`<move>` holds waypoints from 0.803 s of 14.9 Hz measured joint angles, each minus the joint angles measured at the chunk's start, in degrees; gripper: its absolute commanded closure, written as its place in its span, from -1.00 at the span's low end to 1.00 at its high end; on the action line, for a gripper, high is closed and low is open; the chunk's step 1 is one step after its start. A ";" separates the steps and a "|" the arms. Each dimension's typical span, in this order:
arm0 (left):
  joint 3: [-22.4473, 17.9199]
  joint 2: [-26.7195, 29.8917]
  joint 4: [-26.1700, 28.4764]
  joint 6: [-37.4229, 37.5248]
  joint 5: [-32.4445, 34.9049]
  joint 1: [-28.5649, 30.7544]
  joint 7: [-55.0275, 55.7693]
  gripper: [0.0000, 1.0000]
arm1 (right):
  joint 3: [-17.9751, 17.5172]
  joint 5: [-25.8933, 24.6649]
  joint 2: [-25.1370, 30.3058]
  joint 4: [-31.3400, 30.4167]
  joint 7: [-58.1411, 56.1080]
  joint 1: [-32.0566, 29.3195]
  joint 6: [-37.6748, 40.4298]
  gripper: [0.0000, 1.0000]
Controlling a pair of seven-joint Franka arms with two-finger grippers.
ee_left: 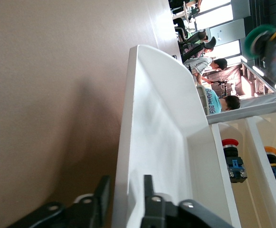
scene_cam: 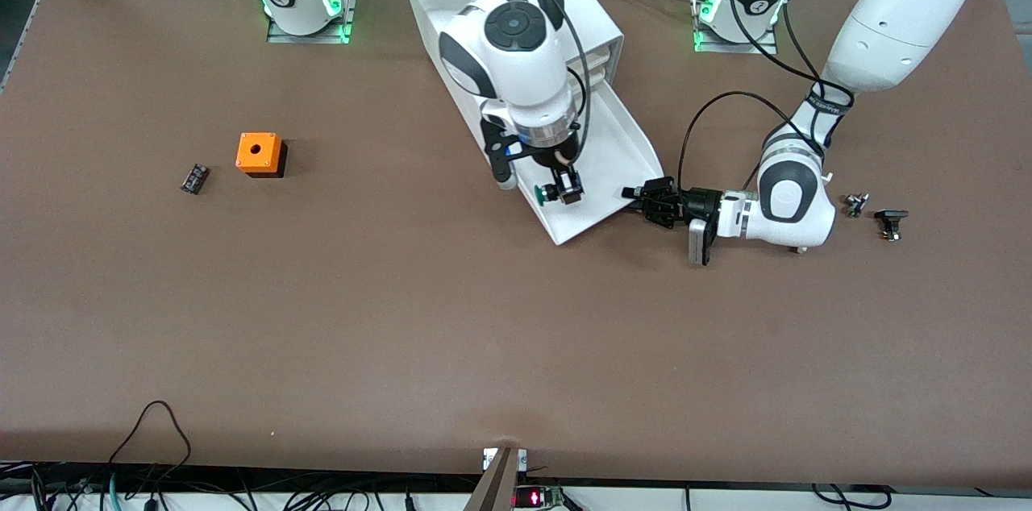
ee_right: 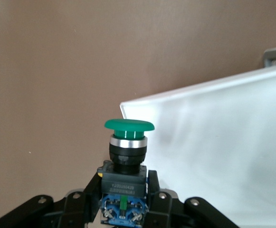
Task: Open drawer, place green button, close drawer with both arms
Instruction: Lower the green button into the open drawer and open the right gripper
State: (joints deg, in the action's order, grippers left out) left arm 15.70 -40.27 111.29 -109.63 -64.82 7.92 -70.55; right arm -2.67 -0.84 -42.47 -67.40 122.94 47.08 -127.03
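The white cabinet [scene_cam: 601, 31] stands between the arm bases, with the drawer [scene_cam: 625, 144] pulled out toward the front camera. My right gripper [scene_cam: 566, 187] is shut on the button [scene_cam: 550, 192] and holds it high over the drawer's front end; the green cap points sideways. In the right wrist view the button [ee_right: 128, 142] sits between my fingers [ee_right: 153, 183], above the drawer's white floor [ee_right: 223, 133]. My left gripper [scene_cam: 638, 197] is open at the drawer's front corner. In the left wrist view its fingers [ee_left: 148, 190] straddle the drawer's wall [ee_left: 123, 142].
An orange box with a hole [scene_cam: 260, 154] and a small black component [scene_cam: 194, 177] lie toward the right arm's end. Two small dark parts [scene_cam: 855, 205] [scene_cam: 890, 222] lie beside the left arm. A red-capped button [ee_left: 233, 159] sits in the drawer above.
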 measured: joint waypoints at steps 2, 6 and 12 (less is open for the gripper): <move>-0.12 -0.02 -0.25 0.42 0.05 0.13 0.16 -1.00 | 0.40 -0.55 -1.95 0.02 0.73 1.31 -2.04 1.00; -0.34 0.05 -3.38 6.02 4.77 1.65 7.65 -1.00 | 2.36 -0.62 -5.52 0.31 1.12 3.31 -5.39 1.00; -0.44 0.43 -13.43 19.82 14.61 5.78 27.43 -1.00 | 5.47 -0.63 -10.48 2.27 2.15 6.31 -8.67 1.00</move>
State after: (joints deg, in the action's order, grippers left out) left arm 15.26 -39.84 97.86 -89.81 -50.21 13.71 -43.12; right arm 2.80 -1.46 -52.96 -65.13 125.09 53.38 -135.69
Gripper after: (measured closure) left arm 0.000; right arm 0.586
